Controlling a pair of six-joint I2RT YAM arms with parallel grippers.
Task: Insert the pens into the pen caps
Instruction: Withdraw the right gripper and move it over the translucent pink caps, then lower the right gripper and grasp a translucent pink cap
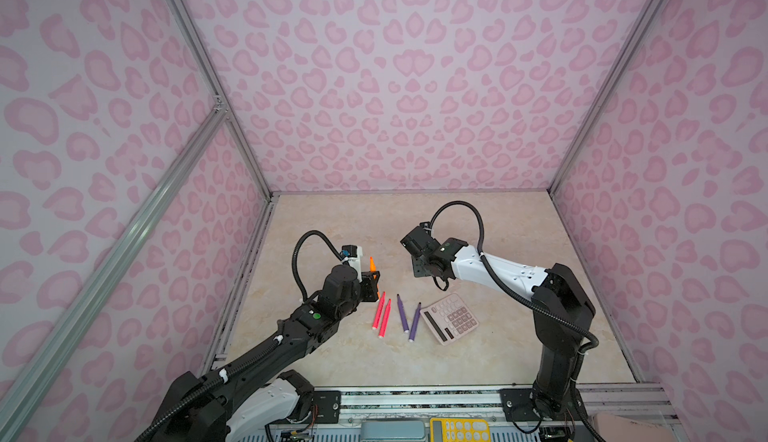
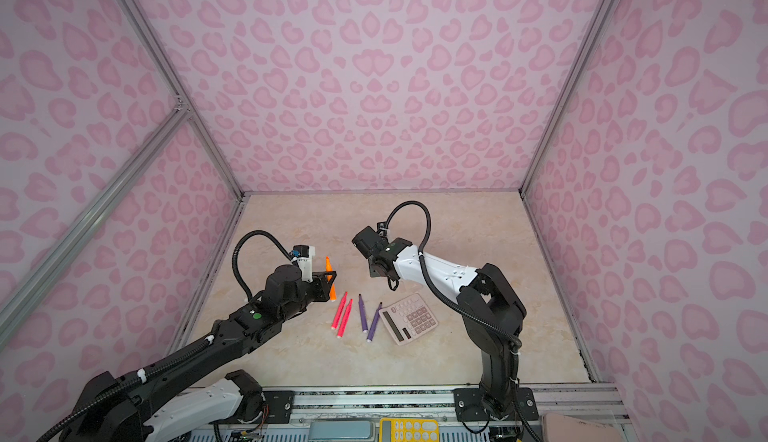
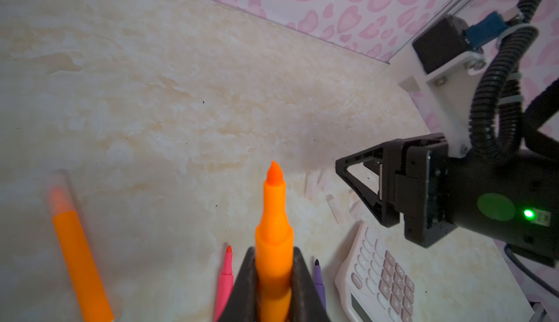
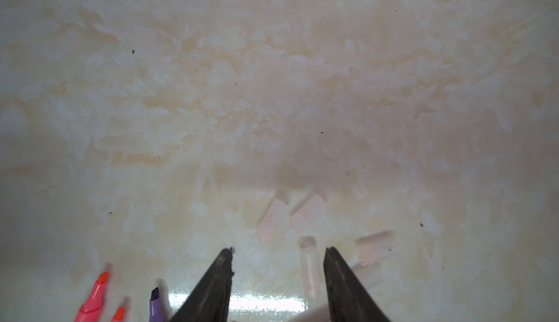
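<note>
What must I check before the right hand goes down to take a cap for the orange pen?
1. The left hand is shut on the orange pen: ok.
2. The pen's tip is bare and stands out past the fingers: ok.
3. The right hand is open: ok.
4. In the right wrist view a clear cap shows between its fingers: ok, but it is off-centre, nearer one finger.
5. The neighbouring caps are out of the fingers' way: cannot tell; another lies just outside one finger.
6. Which end of the cap is open: cannot tell, it is too faint.
</note>
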